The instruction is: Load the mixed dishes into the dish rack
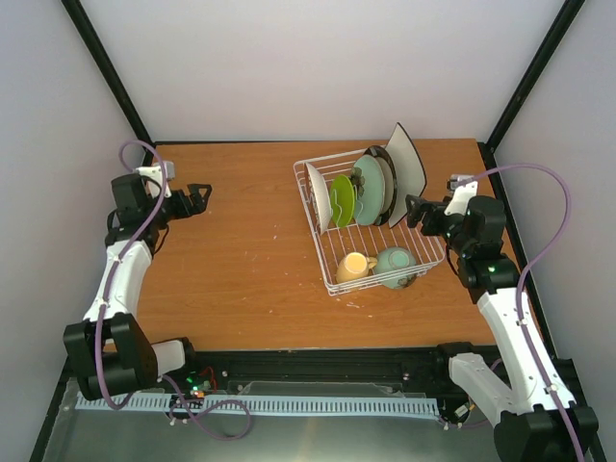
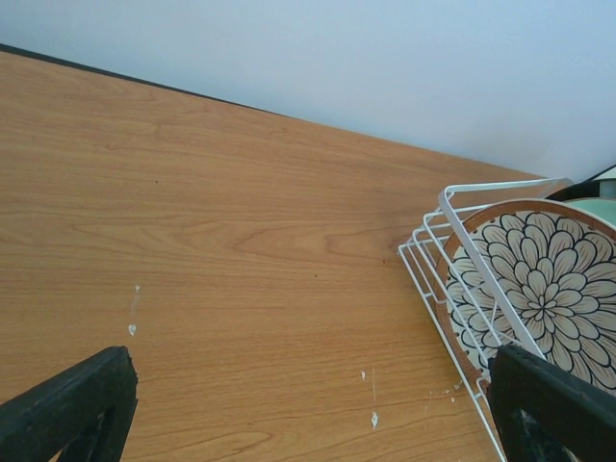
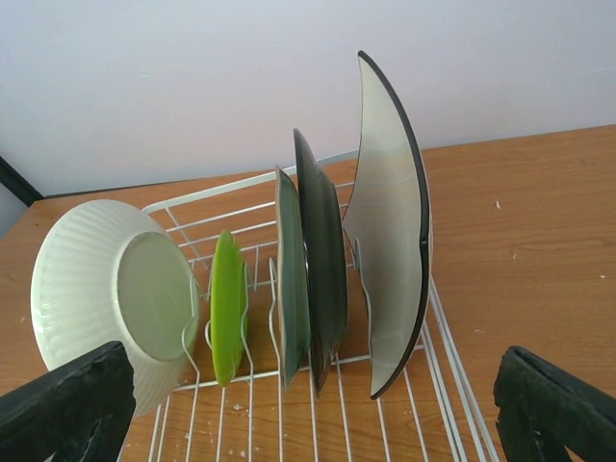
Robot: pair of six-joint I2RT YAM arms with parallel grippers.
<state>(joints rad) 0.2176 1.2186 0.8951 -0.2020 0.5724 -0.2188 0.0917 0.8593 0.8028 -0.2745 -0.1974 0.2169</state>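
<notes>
Wood-grain worktop [image 1: 241,250], enclosed by pale walls, a few small white flecks seen from the left wrist.

White wire dish rack [image 1: 320,258] on right half of worktop, set at an angle, long side running from far left to near right.

All dishes inside rack. Plates on edge in the prongs across the far part, in a row from left to right, listed here by size:
- square white plate [image 1: 406,173], dark edge, rightmost, tallest, leaning away to the right, top well above rack rim.
- dark striped-rim plate [image 1: 382,173], just left of square plate, upright.
- pale teal plate [image 1: 369,188], next left, close against dark one.
- white petal-patterned plate [image 1: 317,195], leftmost, at rack's left wall; black flower pattern facing left wrist camera.
- lime green plate [image 1: 342,200], smallest, between petal and teal plates.

Mint-green bowl [image 1: 396,267] in near right part of rack, tipped over, underside toward top camera.

Yellow mug [image 1: 354,266] in near part, just left of bowl, base toward top camera.

Left pincer [image 1: 199,197] above worktop well left of rack, spread wide, holding nothing.

Right pincer [image 1: 416,210] just beside rack's right side, near square plate, spread wide, nothing between fingers, not touching any dish.
</notes>
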